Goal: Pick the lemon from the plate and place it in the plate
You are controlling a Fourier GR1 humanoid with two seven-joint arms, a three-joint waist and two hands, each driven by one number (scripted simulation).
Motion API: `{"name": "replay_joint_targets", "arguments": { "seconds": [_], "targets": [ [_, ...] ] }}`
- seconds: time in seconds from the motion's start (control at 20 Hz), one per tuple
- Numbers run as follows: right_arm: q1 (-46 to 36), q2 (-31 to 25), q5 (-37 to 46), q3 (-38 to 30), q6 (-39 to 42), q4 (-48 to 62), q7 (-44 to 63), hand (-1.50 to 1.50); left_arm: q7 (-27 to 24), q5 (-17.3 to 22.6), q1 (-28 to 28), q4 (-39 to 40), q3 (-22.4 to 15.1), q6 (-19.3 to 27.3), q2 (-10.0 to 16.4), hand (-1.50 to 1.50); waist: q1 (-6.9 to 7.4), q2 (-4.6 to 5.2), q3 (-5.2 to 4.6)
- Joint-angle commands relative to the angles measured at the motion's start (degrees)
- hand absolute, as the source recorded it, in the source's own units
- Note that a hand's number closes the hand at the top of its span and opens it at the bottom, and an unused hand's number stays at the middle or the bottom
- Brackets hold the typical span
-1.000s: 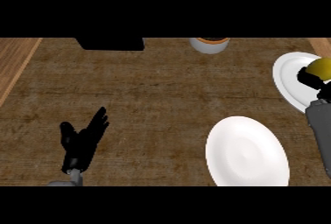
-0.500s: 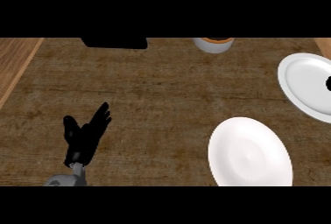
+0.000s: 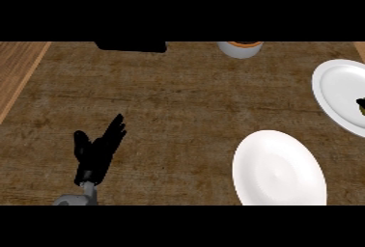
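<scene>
Two white plates lie on the brown counter: one [image 3: 335,87] at the right edge, partly cut off, and a nearer one [image 3: 278,169] at the lower right, bare. At the right border, over the far plate, a small dark sliver of my right hand [image 3: 360,102] shows, with a hint of yellow from the lemon [image 3: 363,111] beside it; the rest is outside the view. My left hand [image 3: 98,152] rests open at the lower left with its fingers pointing up, far from both plates.
A pale cup [image 3: 240,48] with an orange rim stands at the back edge. A black object [image 3: 132,46] sits at the back left. A lighter wooden strip [image 3: 18,72] runs along the left side.
My right hand, which sat over the lemon on the far plate, has slid to the right border and mostly out of view. The lemon went with it. The left hand barely moved.
</scene>
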Motion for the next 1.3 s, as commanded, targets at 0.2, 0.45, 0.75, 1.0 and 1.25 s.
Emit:
{"name": "replay_joint_targets", "arguments": {
  "seconds": [0.2,0.45,0.75,1.0,1.25],
  "targets": [
    [0.8,2.0,-11.4,-10.5,2.2,-3.5,-17.6,-1.50,-0.2,-0.3,-0.6,0.3,0.8,1.7,-0.7,0.00,-1.34,-0.25,0.07],
    [1.2,0.3,-17.2,-16.4,5.7,-1.1,-22.0,-1.50,-2.1,0.2,0.9,2.5,1.6,-0.2,0.4,0.00,-1.78,-0.65,-0.25],
    [7.1,-1.6,-22.0,-19.4,21.2,1.7,-29.0,-1.50,1.1,0.8,2.3,-1.9,2.0,-0.5,1.9,0.00,-2.46,-1.28,-0.34],
    [10.8,-1.7,-21.7,-16.6,29.1,2.7,-31.5,-1.50,2.9,0.1,-1.0,-0.1,2.5,1.7,0.3,0.00,-3.33,-1.58,-0.49],
    [16.0,0.5,-21.5,-13.1,30.5,0.2,-32.9,-1.50,-1.9,-2.0,3.5,1.5,0.5,2.6,-2.0,0.00,-4.00,-1.93,-0.64]
  ]
}}
